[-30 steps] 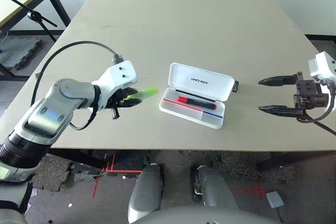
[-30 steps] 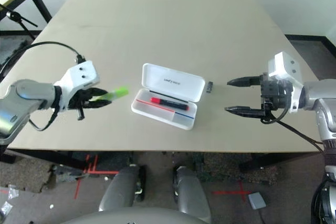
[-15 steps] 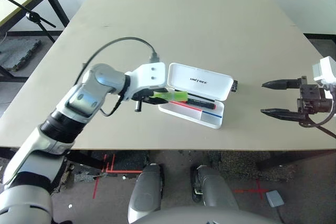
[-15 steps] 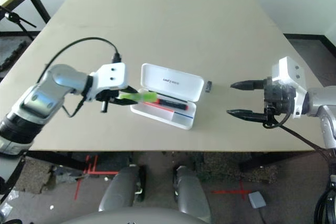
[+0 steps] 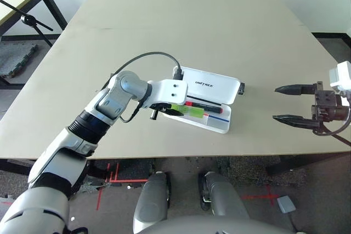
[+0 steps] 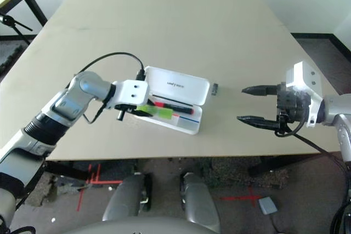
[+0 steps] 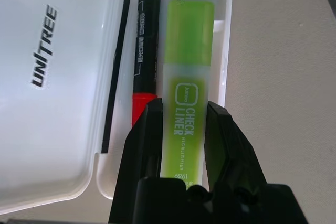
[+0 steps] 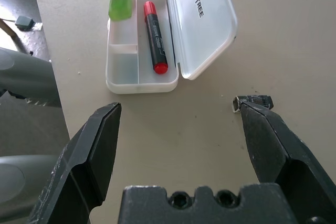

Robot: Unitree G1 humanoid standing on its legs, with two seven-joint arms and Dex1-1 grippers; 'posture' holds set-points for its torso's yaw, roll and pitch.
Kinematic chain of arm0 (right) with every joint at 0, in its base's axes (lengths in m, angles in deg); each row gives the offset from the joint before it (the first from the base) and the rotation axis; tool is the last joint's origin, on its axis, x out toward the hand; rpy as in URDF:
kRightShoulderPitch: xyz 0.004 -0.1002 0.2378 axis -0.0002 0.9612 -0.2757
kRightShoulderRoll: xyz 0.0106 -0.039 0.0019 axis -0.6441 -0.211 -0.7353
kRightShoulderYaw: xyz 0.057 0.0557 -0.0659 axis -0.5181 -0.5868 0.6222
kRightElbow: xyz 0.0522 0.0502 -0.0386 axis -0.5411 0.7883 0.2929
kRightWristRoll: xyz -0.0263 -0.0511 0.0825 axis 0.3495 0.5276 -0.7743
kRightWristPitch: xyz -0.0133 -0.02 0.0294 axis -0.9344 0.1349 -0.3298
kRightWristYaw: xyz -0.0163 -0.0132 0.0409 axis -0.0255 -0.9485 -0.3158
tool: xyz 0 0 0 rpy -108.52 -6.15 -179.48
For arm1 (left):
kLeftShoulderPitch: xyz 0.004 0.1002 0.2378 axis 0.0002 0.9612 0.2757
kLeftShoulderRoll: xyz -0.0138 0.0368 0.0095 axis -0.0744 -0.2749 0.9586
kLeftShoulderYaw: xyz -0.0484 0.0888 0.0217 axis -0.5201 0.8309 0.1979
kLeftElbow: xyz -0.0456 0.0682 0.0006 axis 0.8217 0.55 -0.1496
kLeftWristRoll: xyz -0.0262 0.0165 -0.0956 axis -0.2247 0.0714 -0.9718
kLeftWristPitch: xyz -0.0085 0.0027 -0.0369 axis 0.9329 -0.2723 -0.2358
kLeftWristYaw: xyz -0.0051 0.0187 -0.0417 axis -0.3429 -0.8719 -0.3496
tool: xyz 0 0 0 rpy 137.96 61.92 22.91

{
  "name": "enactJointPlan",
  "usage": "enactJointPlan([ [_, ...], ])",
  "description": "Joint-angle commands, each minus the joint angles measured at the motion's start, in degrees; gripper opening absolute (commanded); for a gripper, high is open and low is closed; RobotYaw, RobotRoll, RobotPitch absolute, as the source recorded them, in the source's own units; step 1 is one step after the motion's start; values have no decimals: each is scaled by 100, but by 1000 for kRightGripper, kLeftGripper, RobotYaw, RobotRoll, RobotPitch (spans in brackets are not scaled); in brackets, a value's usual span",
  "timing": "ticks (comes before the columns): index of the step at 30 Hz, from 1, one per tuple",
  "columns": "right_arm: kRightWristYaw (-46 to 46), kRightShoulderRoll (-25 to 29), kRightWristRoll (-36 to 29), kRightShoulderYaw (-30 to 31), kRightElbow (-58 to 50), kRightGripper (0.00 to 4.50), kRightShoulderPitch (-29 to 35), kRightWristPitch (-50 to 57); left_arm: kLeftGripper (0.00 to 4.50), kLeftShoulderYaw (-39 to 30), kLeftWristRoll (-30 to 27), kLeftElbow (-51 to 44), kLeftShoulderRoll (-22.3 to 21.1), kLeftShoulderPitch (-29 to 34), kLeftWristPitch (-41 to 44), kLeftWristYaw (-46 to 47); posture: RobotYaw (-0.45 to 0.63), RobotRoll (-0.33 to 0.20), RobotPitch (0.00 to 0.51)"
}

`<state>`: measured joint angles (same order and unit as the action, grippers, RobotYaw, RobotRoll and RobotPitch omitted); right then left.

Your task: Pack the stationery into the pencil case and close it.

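The white pencil case (image 5: 221,126) lies open at the table's middle, its lid (image 5: 211,85) tipped back. A red-and-black marker pen (image 5: 204,104) lies inside it. My left gripper (image 5: 164,110) is shut on the lime-green highlighter (image 7: 186,72), holding it lengthwise just over the tray's near side, beside the marker pen (image 7: 144,56). A tiny dark clip (image 5: 242,87) sits on the table just right of the lid. Well to the right, my right gripper (image 5: 286,103) stands open with nothing between its fingers; the wrist view has the clip (image 8: 253,101) close by one fingertip.
The tray has a small divided compartment (image 8: 122,66) at one end. The tan table (image 5: 181,31) stretches away beyond the case. A black stand (image 5: 33,19) and another table's corner are off the far left edge.
My left arm has carried the highlighter rightwards, from left of the case to over its tray. The right gripper has drifted slightly right and stayed open.
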<state>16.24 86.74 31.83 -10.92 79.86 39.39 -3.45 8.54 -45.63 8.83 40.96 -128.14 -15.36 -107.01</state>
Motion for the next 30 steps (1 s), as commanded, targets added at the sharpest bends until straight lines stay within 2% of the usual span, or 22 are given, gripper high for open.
enactJointPlan([
  [1, -31, 5, -94, -80, -107, 4500, -8, 33, 1069, 14, 103, 67, 46, -19, -47, -57, 162, 0, 113],
  [11, -166, -44, -90, -64, -99, 4500, -41, -25, 1069, -52, 130, 107, 83, 50, -114, -61, 163, 0, 111],
  [12, -178, -43, -92, -65, -99, 4500, -40, -23, 1811, -67, 138, 135, 105, 47, -110, -17, 163, 0, 111],
  [19, -344, -22, -116, -142, -55, 4500, -70, 75, 4365, -94, 157, 214, 72, 78, -134, 18, 162, 0, 113],
  [24, -695, 58, -291, -319, 20, 4500, -165, 707, 4468, -220, 52, 159, -130, 137, -102, -112, 167, 0, 112],
  [30, -2507, -41, 120, -271, 584, 4500, -812, 2370, 4468, -628, -161, 13, -356, 152, 135, -174, 167, 0, 112],
])
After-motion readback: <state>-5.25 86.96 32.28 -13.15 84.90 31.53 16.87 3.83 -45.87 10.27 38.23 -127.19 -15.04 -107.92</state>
